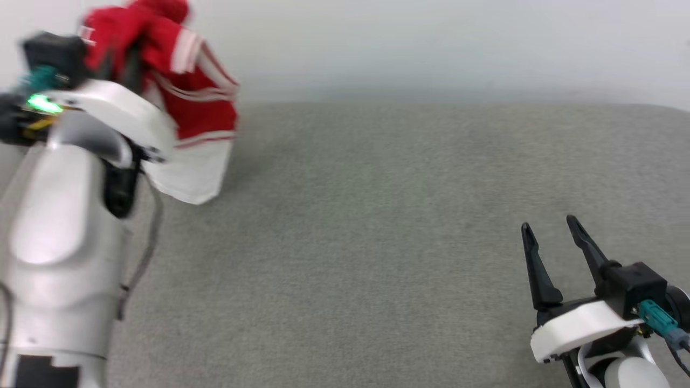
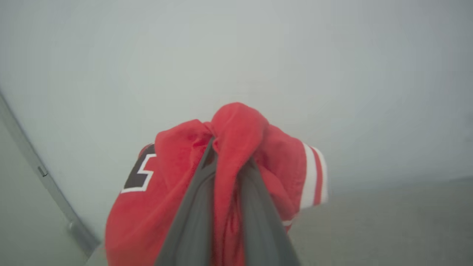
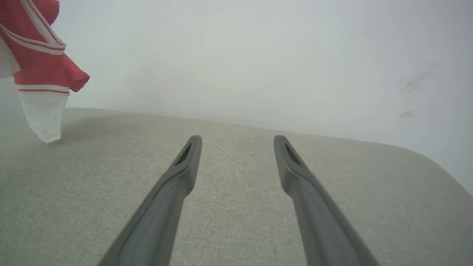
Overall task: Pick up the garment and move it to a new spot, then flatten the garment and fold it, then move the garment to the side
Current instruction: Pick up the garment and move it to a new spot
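One thick bunch of red cloth is all that the left gripper (image 2: 231,155) has: its jaws are clamped on a fold of the garment (image 1: 199,108), which hangs in the air at the far left above the grey surface (image 1: 377,242), a white sleeve being its lowest part (in the right wrist view the sleeve tip is at the surface or very near it; I cannot tell if it touches). The right gripper (image 1: 548,222) is held well above the surface at the near right, well apart from the garment, its jaws wide apart and holding nothing. The step in hand, as I judge it, is carrying the garment to a new spot. To do it well, the left arm should lift enough that the sleeve does not drag, travel smoothly toward the middle of the surface, and lower the cloth slowly so that it spreads rather than piles up. A sudden swing could pull the bunch loose.
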